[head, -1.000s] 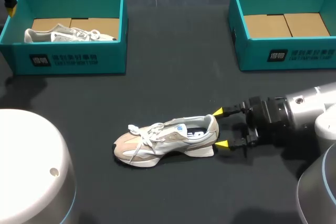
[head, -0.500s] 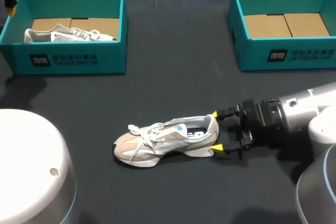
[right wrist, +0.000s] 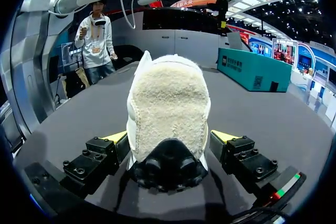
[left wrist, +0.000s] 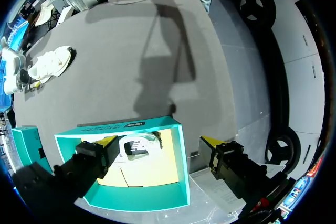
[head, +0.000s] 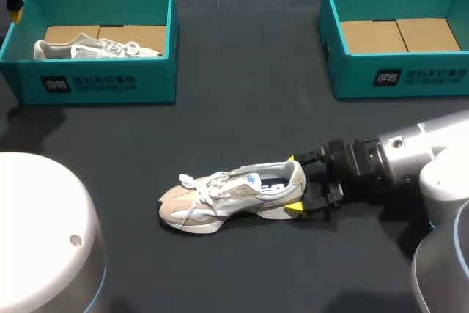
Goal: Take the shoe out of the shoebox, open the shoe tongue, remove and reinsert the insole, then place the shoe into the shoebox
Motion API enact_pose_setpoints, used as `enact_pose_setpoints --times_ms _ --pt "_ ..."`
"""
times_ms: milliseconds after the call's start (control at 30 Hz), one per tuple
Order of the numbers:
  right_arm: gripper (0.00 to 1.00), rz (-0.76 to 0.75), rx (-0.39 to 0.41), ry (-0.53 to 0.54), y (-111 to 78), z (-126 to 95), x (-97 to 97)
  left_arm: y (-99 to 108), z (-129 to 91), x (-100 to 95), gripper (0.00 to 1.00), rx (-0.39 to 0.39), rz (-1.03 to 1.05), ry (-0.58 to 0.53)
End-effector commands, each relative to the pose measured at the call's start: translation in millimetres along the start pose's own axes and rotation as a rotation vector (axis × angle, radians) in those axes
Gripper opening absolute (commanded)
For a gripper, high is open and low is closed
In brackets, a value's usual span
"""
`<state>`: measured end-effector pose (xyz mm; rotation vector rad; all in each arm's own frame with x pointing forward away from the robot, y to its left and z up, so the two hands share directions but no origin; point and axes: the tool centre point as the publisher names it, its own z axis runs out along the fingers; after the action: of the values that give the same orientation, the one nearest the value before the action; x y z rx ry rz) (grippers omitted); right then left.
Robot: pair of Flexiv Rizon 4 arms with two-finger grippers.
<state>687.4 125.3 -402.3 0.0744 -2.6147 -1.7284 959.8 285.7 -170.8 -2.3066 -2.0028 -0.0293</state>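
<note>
The sneaker stands on its sole out on the dark table, toe toward the left arm's side, well apart from both teal boxes. The right gripper comes in low at the heel, jaws spread wide w/ 1 yellow tip on each side. It has hold of nothing as far as I can see.

My guess is the sneaker is light and mostly soft: mesh and suede upper, fleecy heel lining, laces loose. The sole and heel counter look like the only stiff bits, so a pinch across the heel should hold, while the collar or tongue would prob. just fold. The laces could snag.

The head view gives the layout: 2 shoeboxes at the far edge, the left shoebox w/ a 2nd sneaker inside, the right shoebox showing only cardboard. The right wrist view shows what that misses, i.e. the heel centred between the tips, w/ a sliver of gap on 1 side. The left wrist view shows the left gripper wide open and empty, hanging over the left shoebox.
</note>
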Motion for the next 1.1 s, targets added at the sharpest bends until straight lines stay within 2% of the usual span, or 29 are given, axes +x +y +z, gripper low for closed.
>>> enact_pose_setpoints --times_ms 33,1000,1033,1067,1100 --pt "1.00 0.000 0.004 0.002 -0.2 7 -1.5 -1 0 0.5 1.00 -0.001 0.001 0.001" --pt "1.00 -0.011 -0.013 0.025 -1.0 29 -4.5 -1 0 0.5 1.00 -0.001 0.001 0.001" --pt "0.89 -0.012 -0.014 0.027 -1.2 29 -4.6 -1 0 0.5 1.00 -0.001 0.001 0.001" --pt "0.36 -0.012 -0.015 0.028 -1.4 30 -4.8 -1 0 0.5 1.00 -0.001 0.001 0.001" --pt "0.00 -0.012 -0.015 0.029 -1.6 30 -4.9 -1 0 0.5 1.00 -0.001 0.001 0.001"
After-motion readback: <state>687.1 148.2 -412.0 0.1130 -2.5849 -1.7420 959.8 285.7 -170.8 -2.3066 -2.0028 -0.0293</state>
